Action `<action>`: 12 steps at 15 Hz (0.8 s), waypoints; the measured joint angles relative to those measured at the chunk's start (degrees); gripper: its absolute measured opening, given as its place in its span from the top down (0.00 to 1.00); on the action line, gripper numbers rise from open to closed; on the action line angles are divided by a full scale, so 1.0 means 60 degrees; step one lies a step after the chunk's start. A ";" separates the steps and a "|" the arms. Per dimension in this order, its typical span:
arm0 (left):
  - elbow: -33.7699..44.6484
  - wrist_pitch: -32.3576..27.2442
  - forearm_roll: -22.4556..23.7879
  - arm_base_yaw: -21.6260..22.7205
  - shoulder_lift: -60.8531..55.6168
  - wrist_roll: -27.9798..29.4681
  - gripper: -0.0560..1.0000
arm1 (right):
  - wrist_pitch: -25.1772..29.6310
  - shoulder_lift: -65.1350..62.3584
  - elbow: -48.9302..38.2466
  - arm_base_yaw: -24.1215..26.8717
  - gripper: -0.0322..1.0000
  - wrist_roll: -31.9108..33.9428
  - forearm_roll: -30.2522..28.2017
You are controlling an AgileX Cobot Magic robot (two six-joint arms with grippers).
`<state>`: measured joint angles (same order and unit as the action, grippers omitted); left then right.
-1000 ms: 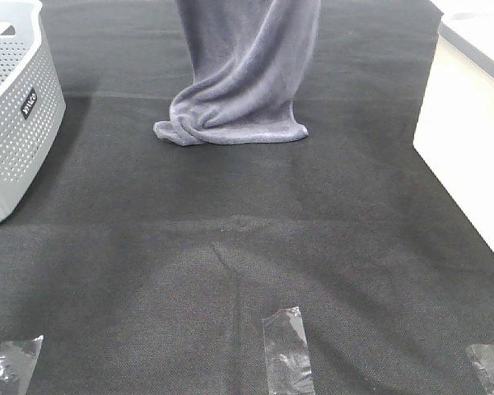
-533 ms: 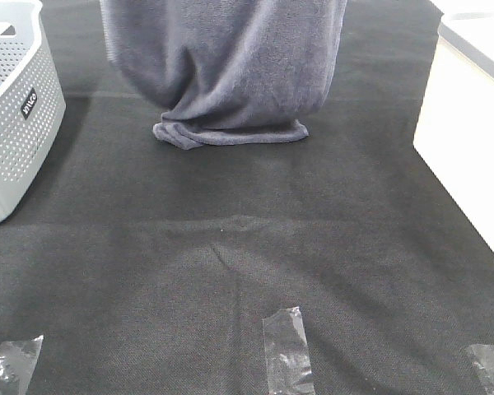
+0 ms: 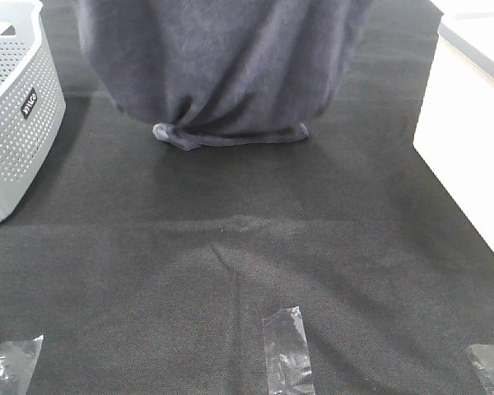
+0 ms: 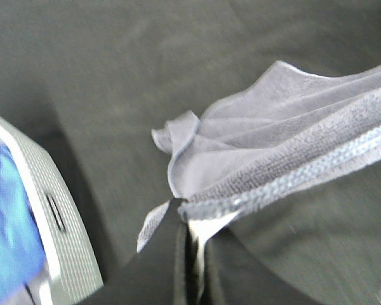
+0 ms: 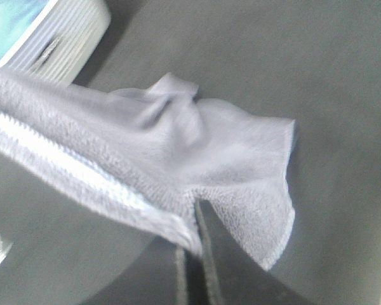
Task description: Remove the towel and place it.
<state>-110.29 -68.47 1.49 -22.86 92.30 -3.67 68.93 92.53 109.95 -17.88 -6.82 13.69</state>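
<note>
basket (image 3: 20, 132) of grey perforated plastic holds something blue (image 4: 6, 222), while both jaws pinch the towel (image 3: 222, 66) by its hem.

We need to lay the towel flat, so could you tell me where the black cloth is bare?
The widest bare stretch of black cloth lies between the towel and the tape strips, with the grey basket on its left and the white unit on its right. It is crowded only at the far side, under the hanging towel.

Overhead looks down; wrist views (close) share towel (image 4: 273, 127).
</note>
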 joint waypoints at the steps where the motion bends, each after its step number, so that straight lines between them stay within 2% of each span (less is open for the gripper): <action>1: 0.0544 0.0057 -0.0115 -0.0029 -0.0468 0.0095 0.94 | -0.0010 -0.0468 -0.0516 -0.0010 0.95 0.0000 0.0191; 8: 0.4221 0.0296 -0.0783 -0.0086 -0.3505 0.0888 0.94 | -0.0076 -0.2865 -0.3801 -0.0095 0.95 0.0076 0.1375; 12: 0.5176 0.0411 -0.1232 -0.0105 -0.4803 0.0869 0.94 | -0.0105 -0.3982 -0.5042 -0.0095 0.95 0.0229 0.1700</action>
<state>-79.24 -66.00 -5.90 -23.49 63.48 1.55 68.30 68.64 79.70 -18.45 -5.44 23.89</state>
